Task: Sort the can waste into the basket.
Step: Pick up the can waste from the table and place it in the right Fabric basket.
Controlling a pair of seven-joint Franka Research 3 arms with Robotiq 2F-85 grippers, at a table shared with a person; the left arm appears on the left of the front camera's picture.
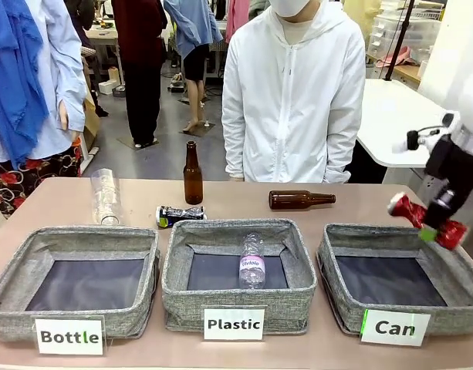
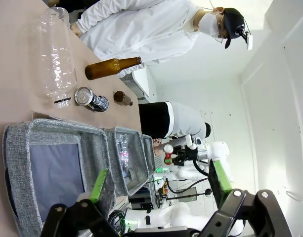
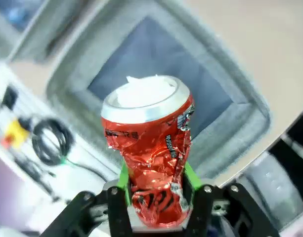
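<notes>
Not 1/2 done: right gripper (image 1: 432, 223) squeezes the crushed red can (image 1: 404, 206) up over the right edge of the Can basket (image 1: 338, 258), which has nothing in it yet, the black can (image 1: 180, 215) lies on the table (image 1: 359, 217) behind the Plastic basket (image 1: 182, 266), & left gripper (image 2: 158, 182) is wide open w/ nothing in it.

Front view: three white cards, black print, all readable. 7 o'clock, on left basket (image 1: 89, 232): "Bottle" card (image 1: 69, 336). 6 o'clock, on middle basket (image 1: 221, 226): "Plastic" card (image 1: 234, 324). 5 o'clock, on right basket (image 1: 367, 230): "Can" card (image 1: 395, 327). Label of the clear bottle (image 1: 252, 262) in middle basket: purple print, too small for me to read in full. Black print on the red can (image 3: 158, 148) in my right gripper (image 3: 157, 180): illegible.
</notes>
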